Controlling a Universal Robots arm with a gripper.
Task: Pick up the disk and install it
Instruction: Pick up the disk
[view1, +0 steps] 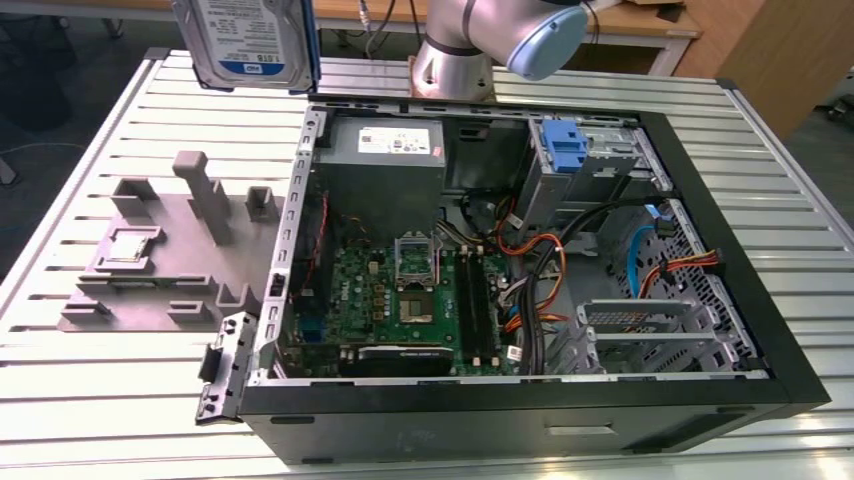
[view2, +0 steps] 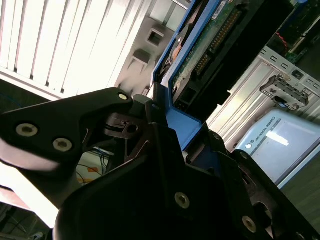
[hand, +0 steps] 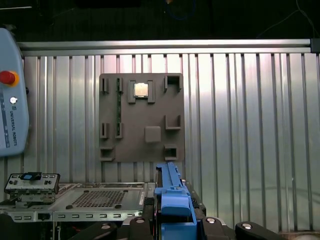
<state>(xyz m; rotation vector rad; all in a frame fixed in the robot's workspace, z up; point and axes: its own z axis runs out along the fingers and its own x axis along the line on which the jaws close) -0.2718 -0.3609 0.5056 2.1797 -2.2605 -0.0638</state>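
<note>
Disk (view1: 254, 40) at upper left of exterior view, near the open computer case (view1: 534, 412); we see the gripper (view2: 172, 117) seemingly clamped on its blue frame.

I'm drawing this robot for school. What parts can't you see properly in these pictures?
- Exterior view: the picture's top edge cuts off the disk and the arm.
- Second wrist view: the end effector has a black body that covers part of the disk.
- First wrist view: the disk is edge-on, so its flat faces are hidden.
</note>
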